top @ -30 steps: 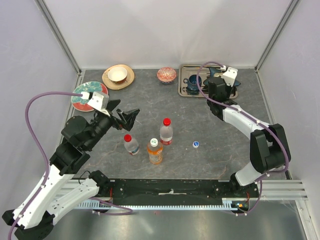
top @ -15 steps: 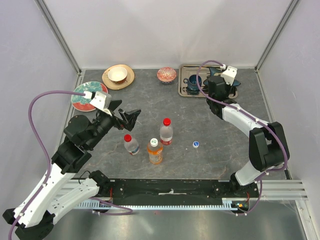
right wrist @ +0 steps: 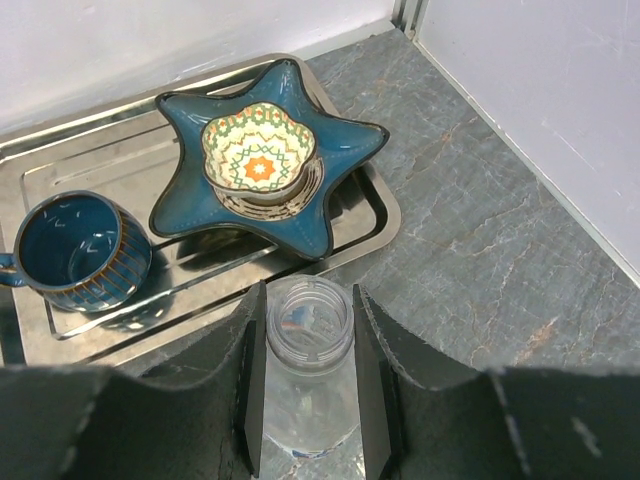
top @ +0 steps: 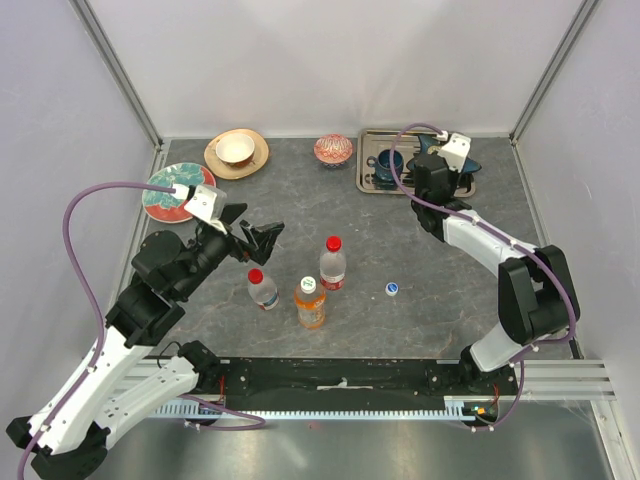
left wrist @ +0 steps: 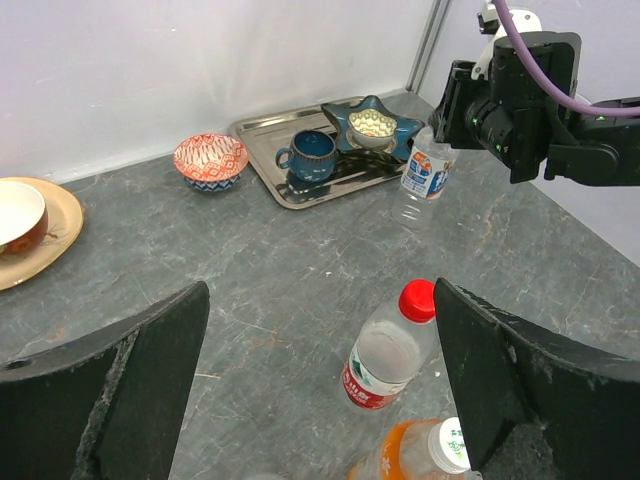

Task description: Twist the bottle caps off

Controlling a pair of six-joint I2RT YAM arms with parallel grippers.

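Our right pincer clamped the uncapped clear bottle by its neck, upright just beside the steel tray. Our left pincer hung wide open and was the nearer arm to the capped ones. A red-capped bottle stood upright below and ahead of it, the orange bottle beside it, on the grey marbled desk inside white walls.

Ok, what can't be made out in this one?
Uncapped bottle: top external, hidden under the right claw and wrist.
Orange bottle: left wrist, body cut off by bottom edge.
Loose cap: top external, markings too small.
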